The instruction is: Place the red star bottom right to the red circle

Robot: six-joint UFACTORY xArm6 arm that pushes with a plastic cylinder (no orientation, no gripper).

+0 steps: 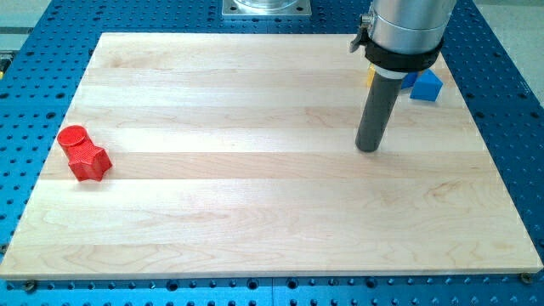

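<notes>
A red circle block lies near the board's left edge. A red star block touches it, just below and to its right. My tip rests on the board right of centre, far to the right of both red blocks and touching no block.
A blue block sits near the board's top right, partly behind the rod. A sliver of a yellow block shows just left of the rod there. The wooden board lies on a blue perforated table.
</notes>
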